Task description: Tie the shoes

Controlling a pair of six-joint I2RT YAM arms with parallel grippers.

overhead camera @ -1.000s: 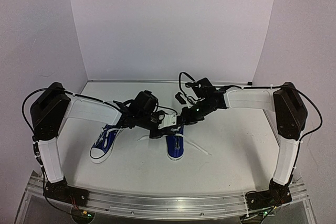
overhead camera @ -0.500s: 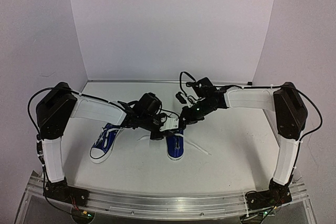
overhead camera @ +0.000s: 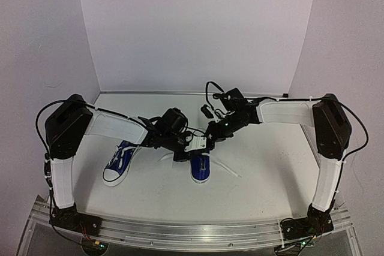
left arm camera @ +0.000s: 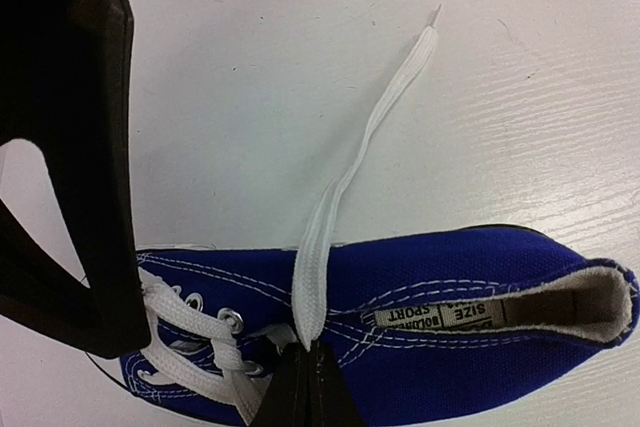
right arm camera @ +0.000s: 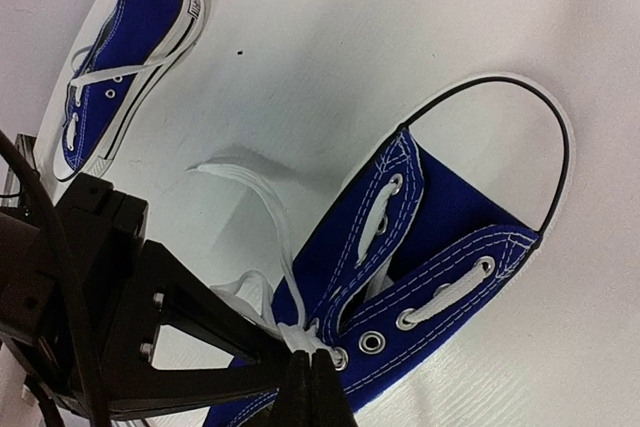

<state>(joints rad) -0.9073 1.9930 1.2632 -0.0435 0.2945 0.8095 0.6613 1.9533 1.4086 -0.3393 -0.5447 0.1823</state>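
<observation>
Top view, centre shoe (overhead camera: 200, 169): stands mid-table (overhead camera: 270, 178), heel toward the near edge. Its far half is hidden under the two wrists.
Top view, left shoe (overhead camera: 120, 163): well apart to the left, toe pointing near and slightly left, with nothing touching it.
Top view, left gripper (overhead camera: 193, 145): comes in from the left over the centre shoe's laced part. The fingers are too small here to read.
Top view, right gripper (overhead camera: 208, 136): reaches in from the far right and meets the left gripper just above the same shoe. Its fingers are also too small to read.
Top view, loose laces (overhead camera: 227, 169): one white strand lies on the table right of the centre shoe, and another lies to its left.
Left wrist, left gripper: fingertips pressed together with no gap, pinching the long lace (left arm camera: 345, 172) at the shoe's upper eyelets.
Left wrist, long lace: runs from the pinch over the shoe's side and lies flat on the table, with its tip well off the shoe.
Left wrist, centre shoe: blue canvas, with the opening and a printed size label showing.
Right wrist, right gripper: clamped tight on the lace strand (right arm camera: 265, 217) beside the upper eyelets.
Right wrist, lace strand: leads from the nip out onto the table.
Right wrist, left shoe: far off on the table.
</observation>
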